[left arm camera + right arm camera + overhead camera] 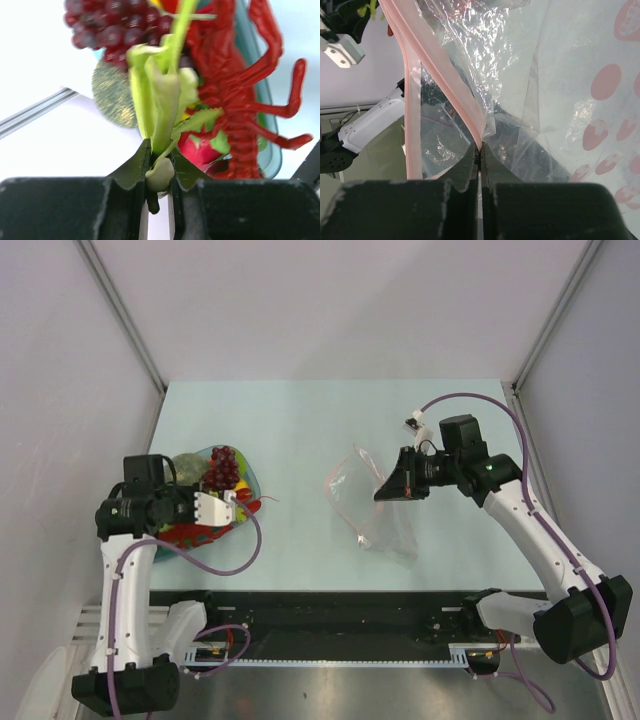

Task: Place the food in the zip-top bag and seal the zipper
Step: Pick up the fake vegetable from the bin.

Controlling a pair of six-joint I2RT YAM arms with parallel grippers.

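Observation:
My left gripper (160,172) is shut on the base of the pale green celery stalk (162,100), over the translucent blue-green dish (270,150). The red lobster (235,90) and the dark red grape bunch (115,30) lie in that dish beside the celery. In the top view the left gripper (237,499) is over the middle of the dish, with the grapes (222,468) behind it. My right gripper (479,147) is shut on the pink zipper (445,65) of the clear zip-top bag (545,75) and holds that edge up. In the top view it (381,494) is at the bag's (385,525) upper right.
The dish (250,478) stands at the table's left, about a hand's width from the bag. Small red and yellow vegetables (246,497) lie at its right rim. A round speckled green piece (112,95) sits behind the celery. A black rail (330,620) runs along the near edge.

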